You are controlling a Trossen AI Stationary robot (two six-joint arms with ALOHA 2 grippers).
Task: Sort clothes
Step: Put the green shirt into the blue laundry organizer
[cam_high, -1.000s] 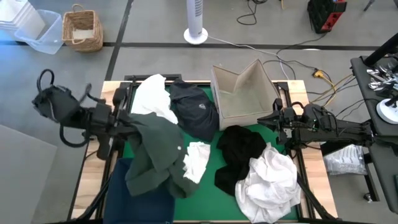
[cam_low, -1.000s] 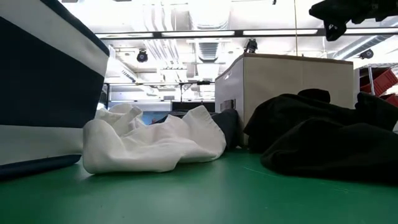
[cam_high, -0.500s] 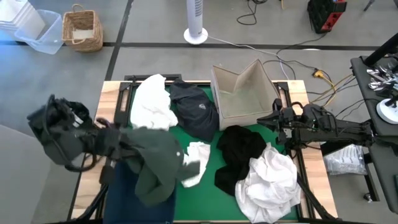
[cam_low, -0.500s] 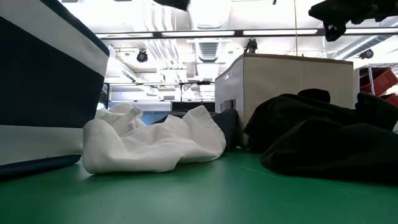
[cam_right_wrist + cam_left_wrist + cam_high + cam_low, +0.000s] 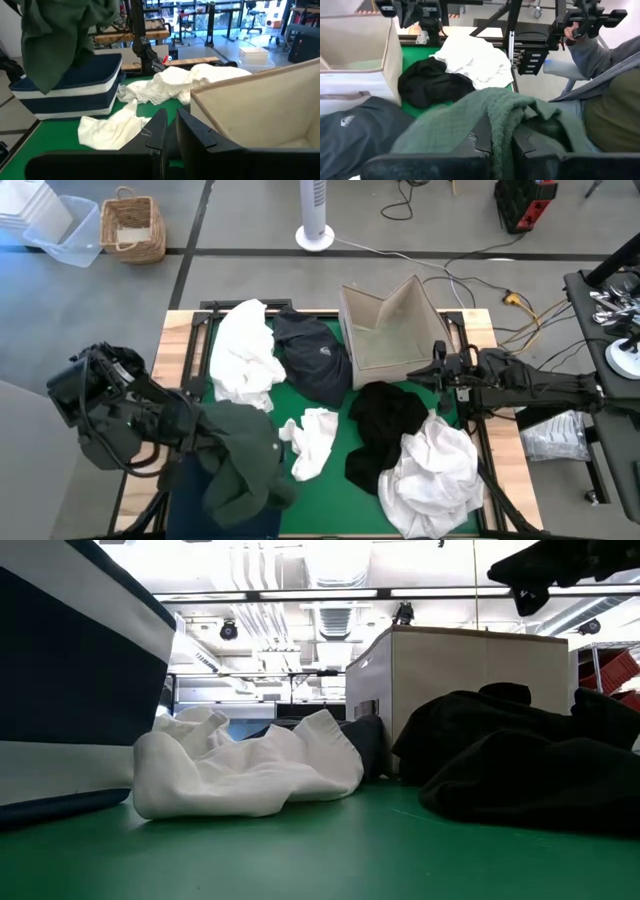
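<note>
1. While the left gripper [image 5: 495, 142] clamps its fingers [image 5: 479, 135] on a fold of the green garment [image 5: 240, 460], that cloth hangs over the navy bin [image 5: 75, 87] at the table's front left corner.
2. From the left wrist view, the green cloth is pinched between both fingers and spills down past them.
3. Just right of the bin, a small white piece [image 5: 312, 440] lies crumpled on the green mat [image 5: 330, 490].
4. Behind it, a larger white garment [image 5: 243, 352] lies at the mat's back left, touching a navy garment [image 5: 315, 360] with a small logo.
5. Beside the navy garment stands the box [image 5: 390, 330], open at the top.
6. The right gripper [image 5: 167, 132] hovers in the air near the box's front right corner, its fingers nearly together and holding nothing.
7. Below it, a black garment [image 5: 385, 425] lies in front of the box, overlapped at its front right by a big white heap [image 5: 430, 475].
</note>
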